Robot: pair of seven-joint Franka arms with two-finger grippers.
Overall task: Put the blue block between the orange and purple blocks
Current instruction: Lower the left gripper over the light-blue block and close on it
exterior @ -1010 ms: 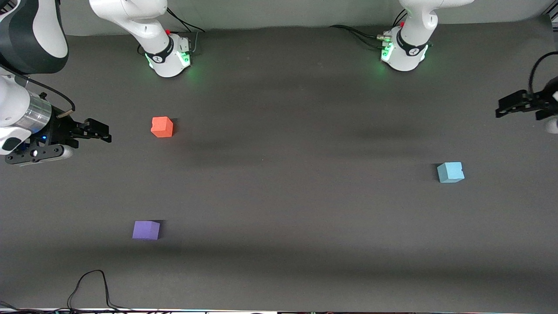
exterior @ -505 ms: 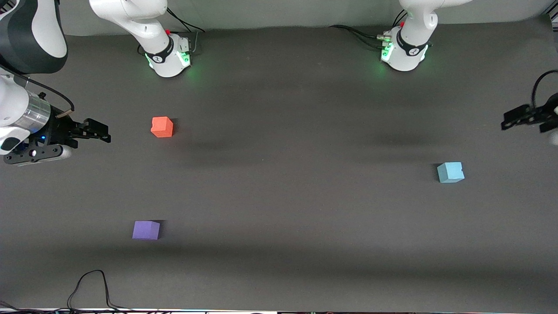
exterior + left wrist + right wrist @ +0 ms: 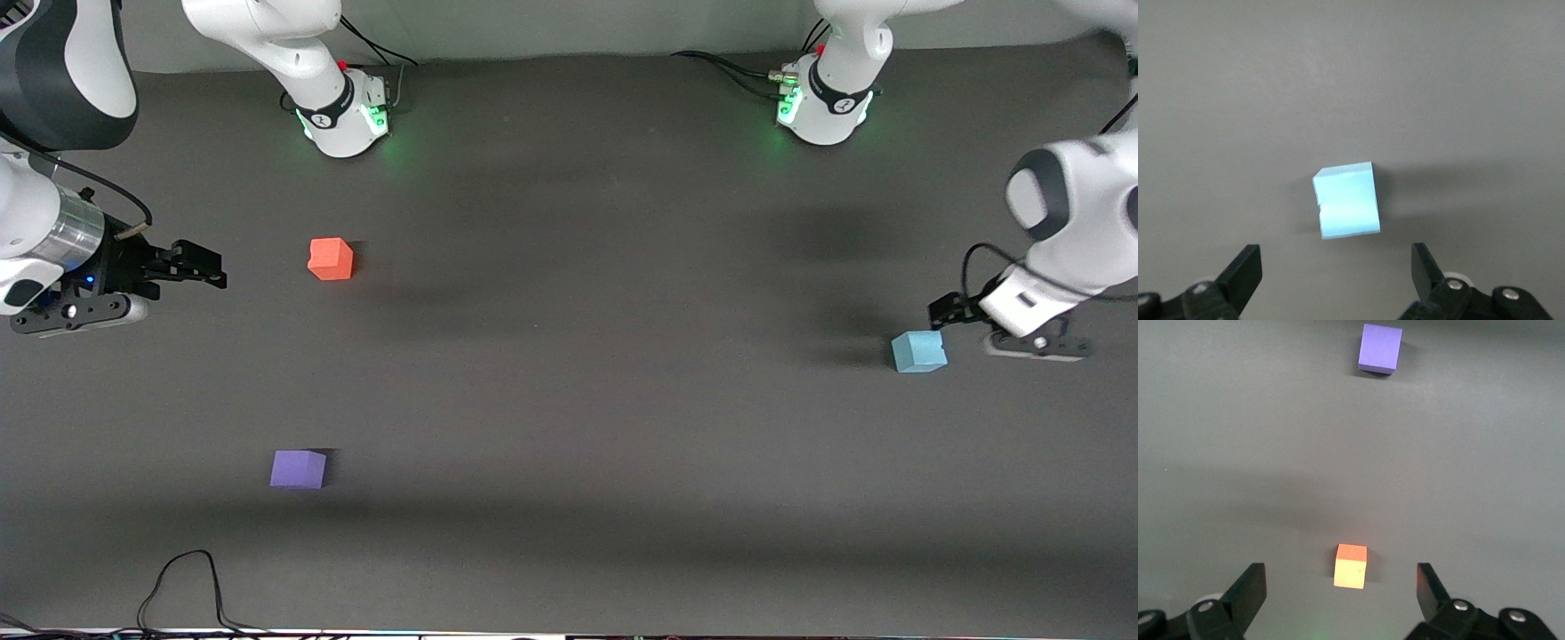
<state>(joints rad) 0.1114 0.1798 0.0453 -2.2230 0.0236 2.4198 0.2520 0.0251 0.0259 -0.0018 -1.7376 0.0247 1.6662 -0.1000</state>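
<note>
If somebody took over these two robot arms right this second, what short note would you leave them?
Left pincer: open, over the small light-blue foam cube at the left arm's end of the dark table, not gripping it.
Right pincer: open, waiting at the right arm's end, beside the small orange-red cube.
The small violet-purple cube sits nearer the front camera than the orange one, with a bare gap between them.
Done: nothing placed yet.
Left: grasp the blue cube, carry it across, set it in that gap.

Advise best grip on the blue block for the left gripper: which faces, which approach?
Come straight down from above and pinch two opposite side faces of the blue block. It sits flat on the table, alone, so every side is free. The left gripper is open, wider than the cube, which sits slightly skewed to the fingers in the left wrist view; probably rotate the wrist a little first.
</note>
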